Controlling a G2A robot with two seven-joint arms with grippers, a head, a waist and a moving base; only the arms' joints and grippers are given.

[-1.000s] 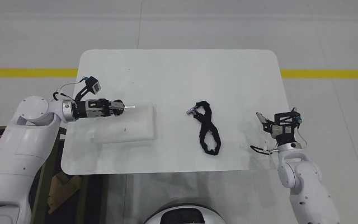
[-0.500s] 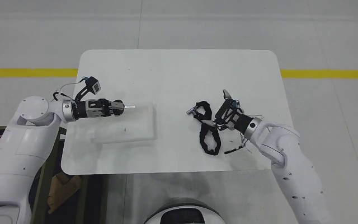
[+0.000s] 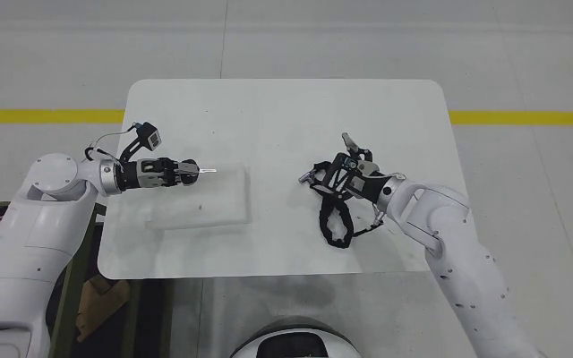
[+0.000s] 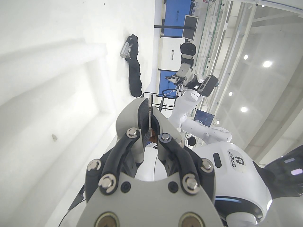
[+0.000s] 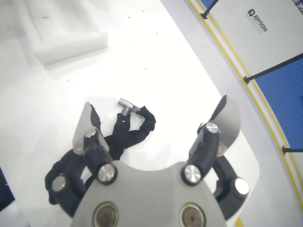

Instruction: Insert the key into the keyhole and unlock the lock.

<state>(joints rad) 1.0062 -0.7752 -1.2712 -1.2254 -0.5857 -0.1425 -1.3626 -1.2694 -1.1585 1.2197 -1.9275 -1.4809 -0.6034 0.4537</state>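
So the lock (image 5: 119, 131) is a black cloth-sleeved chain twisted in a figure eight mid-table, with its silver cylinder (image 5: 126, 105) at the far end. The right gripper (image 5: 157, 105) hangs spread wide well above it and covers some chain. The left gripper (image 3: 190, 168) is pinched on the key (image 3: 208, 169) over the foam block (image 3: 201, 210). Can't make out the keyhole.

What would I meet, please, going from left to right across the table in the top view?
left gripper, shut on the key → metal lock body → open right gripper. The foam block and black chain overlap these, so I leave them out.
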